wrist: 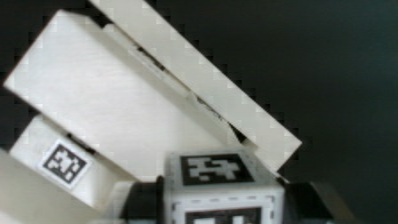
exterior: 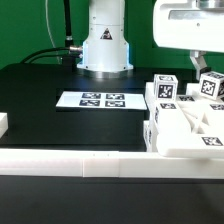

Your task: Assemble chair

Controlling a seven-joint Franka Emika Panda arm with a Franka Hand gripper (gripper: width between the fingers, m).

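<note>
In the exterior view, the end effector (exterior: pixel 199 62) hangs at the upper part of the exterior view's right, and only its white body and one grey finger (exterior: pixel 198 58) can be seen. The chair parts (exterior: pixel 186 118) stand in a group on the black surface (exterior: pixel 60 82), directly under it and a little toward the camera, against the border rail (exterior: pixel 70 160). Two tagged cubes rise above a larger slotted block. The marker board (exterior: pixel 102 99) lies close beside the parts, toward the exterior view's left. Whether the finger touches a part is not clear here, because the top edge cuts off the end effector.

In the wrist view, a tagged cube (wrist: pixel 221 167) sits between two dark shapes at the lower edge, which I judge to be the fingers. They seem to grasp it, but the contact itself is blurred, so I cannot tell for sure. Beyond the cube, a flat white panel (wrist: pixel 125 90) runs diagonally, its long axis slanted away from the end effector. A second tag (wrist: pixel 68 160) shows on a leg-like piece beside it.
</note>
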